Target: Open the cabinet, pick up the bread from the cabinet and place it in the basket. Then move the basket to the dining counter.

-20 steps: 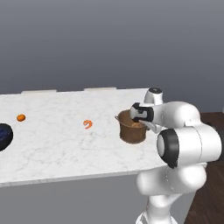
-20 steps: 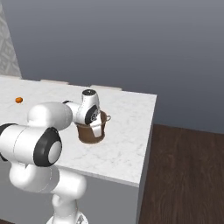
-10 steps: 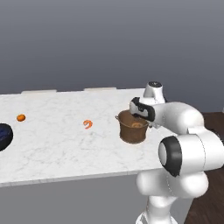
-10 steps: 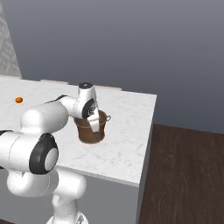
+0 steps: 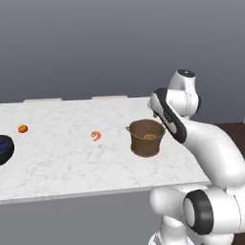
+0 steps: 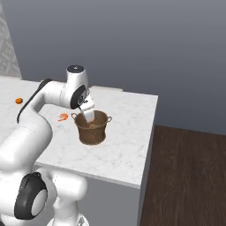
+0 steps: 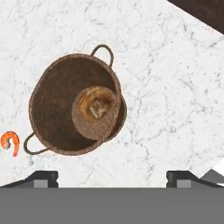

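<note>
The round brown woven basket [image 5: 146, 141] [image 6: 92, 132] [image 7: 57, 105] stands upright near the right end of the white marble dining counter [image 5: 72, 162] [image 6: 128, 145] [image 7: 175, 78]. Down on its floor lies the bread [image 7: 97, 107] [image 5: 150, 137], a small tan-brown lump. My gripper [image 7: 113, 177] [image 6: 87, 114] hangs just above the basket's rim, pointing down. It is open, its fingertips [image 7: 181, 177] are far apart, and nothing is between them. The cabinet is out of view.
A curled orange shrimp-like piece [image 5: 96, 136] [image 6: 63, 117] [image 7: 10, 142] lies just left of the basket. Farther left are a small orange ball [image 5: 22, 128] [image 6: 18, 100] and a dark bowl [image 5: 4, 148]. Past the counter's right edge is dark wood floor [image 6: 185, 176].
The jaws have opened and let go of the basket's rim, and the hand has risen above it. The basket has stayed where it was on the counter.
</note>
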